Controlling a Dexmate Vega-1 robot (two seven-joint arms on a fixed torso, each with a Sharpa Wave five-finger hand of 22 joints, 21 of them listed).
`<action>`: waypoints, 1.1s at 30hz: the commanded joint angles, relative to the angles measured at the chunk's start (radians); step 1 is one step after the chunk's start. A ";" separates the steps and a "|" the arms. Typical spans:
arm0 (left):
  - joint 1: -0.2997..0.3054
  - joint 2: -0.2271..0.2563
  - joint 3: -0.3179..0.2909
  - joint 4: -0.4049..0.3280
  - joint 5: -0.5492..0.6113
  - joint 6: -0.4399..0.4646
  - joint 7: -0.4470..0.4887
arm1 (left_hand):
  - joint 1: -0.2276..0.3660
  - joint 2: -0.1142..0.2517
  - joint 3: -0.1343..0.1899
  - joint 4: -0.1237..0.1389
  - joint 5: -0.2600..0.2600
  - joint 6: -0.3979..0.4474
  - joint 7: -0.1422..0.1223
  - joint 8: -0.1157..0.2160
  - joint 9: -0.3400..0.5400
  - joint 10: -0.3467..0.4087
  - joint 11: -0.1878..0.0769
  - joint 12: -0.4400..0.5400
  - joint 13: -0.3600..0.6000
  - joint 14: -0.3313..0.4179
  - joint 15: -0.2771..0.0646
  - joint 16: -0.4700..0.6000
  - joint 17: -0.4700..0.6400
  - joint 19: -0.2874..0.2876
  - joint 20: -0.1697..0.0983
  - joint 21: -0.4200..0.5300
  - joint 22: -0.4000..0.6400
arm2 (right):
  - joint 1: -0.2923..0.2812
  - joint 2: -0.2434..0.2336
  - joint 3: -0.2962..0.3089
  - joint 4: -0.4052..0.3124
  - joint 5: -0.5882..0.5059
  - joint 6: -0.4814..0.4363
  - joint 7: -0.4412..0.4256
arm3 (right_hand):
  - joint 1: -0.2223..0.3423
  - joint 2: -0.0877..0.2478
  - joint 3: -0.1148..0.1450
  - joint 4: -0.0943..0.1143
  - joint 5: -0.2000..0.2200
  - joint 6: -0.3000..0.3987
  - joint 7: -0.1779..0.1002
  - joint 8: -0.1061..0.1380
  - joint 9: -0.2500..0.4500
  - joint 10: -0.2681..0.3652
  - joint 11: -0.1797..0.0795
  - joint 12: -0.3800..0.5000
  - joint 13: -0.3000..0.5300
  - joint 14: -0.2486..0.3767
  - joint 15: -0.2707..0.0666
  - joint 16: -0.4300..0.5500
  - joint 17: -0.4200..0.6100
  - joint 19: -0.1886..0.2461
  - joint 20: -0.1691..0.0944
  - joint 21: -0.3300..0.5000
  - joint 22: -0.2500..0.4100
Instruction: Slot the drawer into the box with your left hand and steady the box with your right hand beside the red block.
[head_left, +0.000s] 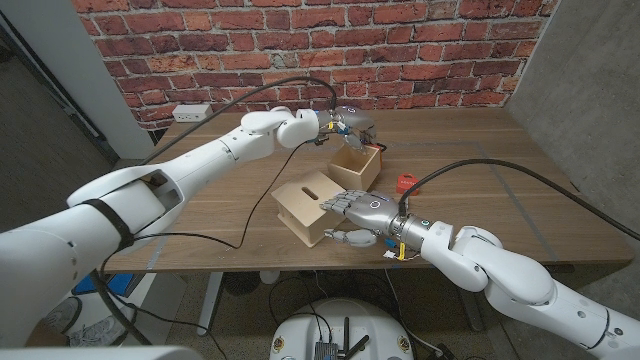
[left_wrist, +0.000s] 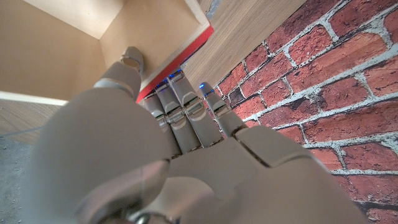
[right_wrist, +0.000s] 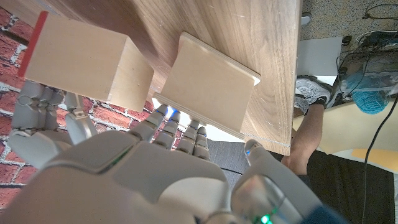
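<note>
The left hand (head_left: 352, 120) grips the far rim of the open drawer (head_left: 355, 166), thumb inside and fingers over its red edge. The drawer is held above the desk (head_left: 520, 190) just behind the box (head_left: 308, 206). The right hand (head_left: 362, 208) rests its fingers on the box's top. A red block (head_left: 407, 182) lies nearby.
</note>
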 joint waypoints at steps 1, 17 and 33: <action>-0.046 -0.034 0.034 0.092 0.029 -0.087 0.031 | 0.047 0.053 0.003 0.005 0.008 0.006 0.000 0.001 0.003 0.028 -0.027 0.005 0.001 -0.002 -0.031 0.006 0.005 -0.003 -0.156 -0.001 0.003 | 0.009 0.017 -0.008 0.018 -0.001 0.009 -0.023 | -0.012 0.106 0.008 0.001 0.004 0.000 -0.003 0.002 0.002 0.017 -0.010 0.003 0.002 0.002 -0.101 0.005 0.002 0.011 -0.129 0.007 0.003; -0.075 -0.042 0.055 0.127 0.018 -0.125 -0.006 | 0.044 0.055 0.003 0.007 0.008 0.007 -0.001 0.002 0.002 0.026 -0.027 0.006 0.001 -0.005 -0.031 0.005 0.005 -0.004 -0.155 -0.002 0.003 | 0.022 0.030 -0.015 0.039 0.008 0.009 -0.048 | -0.018 0.103 0.013 0.001 0.006 0.002 -0.002 0.003 0.003 0.020 -0.008 0.002 0.002 0.004 -0.101 0.005 0.004 0.017 -0.130 0.006 0.003; -0.092 -0.027 0.063 0.102 0.061 -0.163 -0.009 | 0.038 0.056 0.003 0.008 0.008 0.007 0.004 0.002 0.002 0.029 -0.026 0.008 0.001 -0.006 -0.030 0.005 0.004 -0.008 -0.155 -0.003 0.002 | 0.014 0.023 -0.017 0.037 -0.001 0.004 -0.069 | -0.024 0.100 0.014 0.001 0.007 0.007 0.002 0.004 0.003 0.022 -0.005 0.002 0.002 0.001 -0.100 0.003 0.006 0.022 -0.130 0.006 0.003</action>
